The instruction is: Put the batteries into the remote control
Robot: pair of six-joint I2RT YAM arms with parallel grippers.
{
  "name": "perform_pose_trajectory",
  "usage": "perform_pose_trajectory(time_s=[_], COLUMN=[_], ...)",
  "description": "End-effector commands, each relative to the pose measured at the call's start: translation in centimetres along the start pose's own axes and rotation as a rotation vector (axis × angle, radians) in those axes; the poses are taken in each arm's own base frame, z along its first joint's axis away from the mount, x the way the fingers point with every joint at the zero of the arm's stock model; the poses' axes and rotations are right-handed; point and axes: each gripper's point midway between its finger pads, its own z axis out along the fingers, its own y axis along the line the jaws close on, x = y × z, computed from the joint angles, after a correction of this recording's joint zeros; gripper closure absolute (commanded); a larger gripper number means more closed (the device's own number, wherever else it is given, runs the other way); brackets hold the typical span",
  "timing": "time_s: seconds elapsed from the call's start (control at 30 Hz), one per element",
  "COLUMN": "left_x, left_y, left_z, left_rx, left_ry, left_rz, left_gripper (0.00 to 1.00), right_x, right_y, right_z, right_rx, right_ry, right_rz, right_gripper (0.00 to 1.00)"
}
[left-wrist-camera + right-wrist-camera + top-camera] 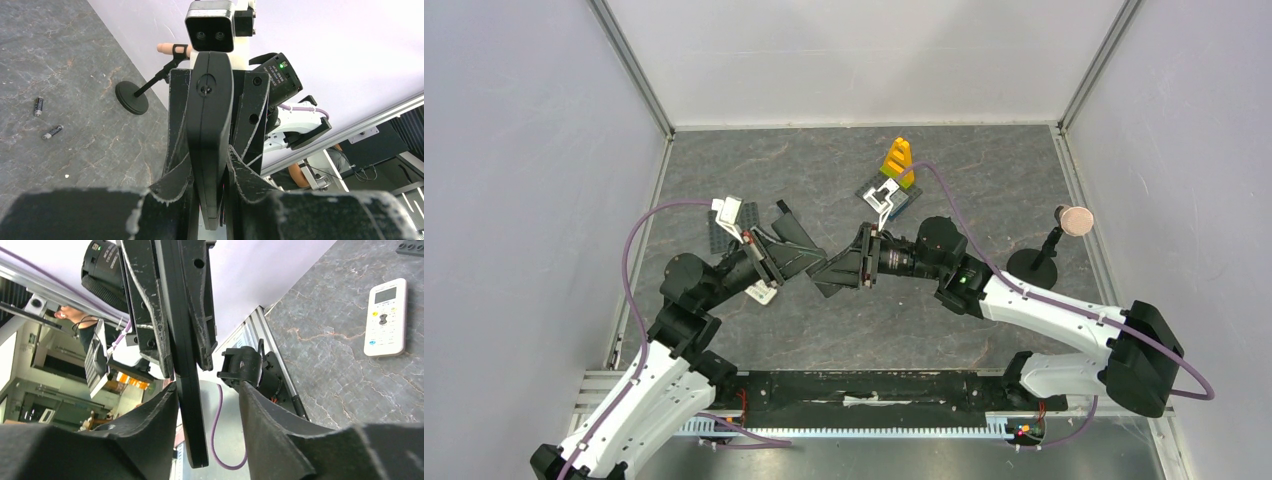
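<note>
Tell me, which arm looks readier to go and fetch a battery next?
Probably the right. The right gripper stands open, one finger clear of the black bar, while the left gripper clamps that bar. The batteries lie near the microphone stand, on the right arm's side.

Robotics laboratory, enclosed test cell. A left arm (654,380) and a right arm (1054,310), both white and black, are mounted on a black rail (874,385) at the near edge of a dark stone-patterned table (984,170). Plain white panels (854,60) in aluminium framing (629,65) close off three sides. A purple cable (627,265) runs along each arm. Beyond the panels, the wrist cameras show benches (40,390) and loose wiring (365,172).
</note>
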Motion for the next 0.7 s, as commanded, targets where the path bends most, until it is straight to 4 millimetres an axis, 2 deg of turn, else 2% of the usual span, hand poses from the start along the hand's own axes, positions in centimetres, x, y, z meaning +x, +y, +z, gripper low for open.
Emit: perform_pose_trajectory(time_s=[0.0,0.1,0.17,0.33,0.47,0.67], left_x=[-0.7,-0.7,-0.8,-1.9,-3.1,-4.7], left_y=[-0.6,-0.5,-0.7,-1.3,-1.8,-1.9], left_z=[0.1,0.1,0.1,-0.2,-0.7,-1.4], left_rx=[0.012,0.012,0.014,0.009,0.005,-0.013], left_ry=[-0.032,-0.031,-0.035,-0.088,-0.163,-0.263], left_rz=[-0.022,-0.024,-0.028,-0.039,-0.044,-0.055], left_gripper=[0.98,0.98,0.98,0.98,0.98,0.98], right_x=[-2.6,-2.5,-2.2,-0.4,0.7,2.4], right_y=[1.2,0.9,0.5,-0.4,-0.6,-0.5], right_z=[0.3,0.5,0.7,0.2,-0.9,-1.9], right_rx=[-0.007,-0.007,-0.004,-0.023,-0.053,-0.093], right_ry=[-0.099,-0.101,-0.09,-0.055,-0.057,-0.014], right_rz=[-0.002,0.024,0.034,0.035,0.013,-0.021], right_gripper=[0.53,0.62,0.72,0.87,0.94,0.94])
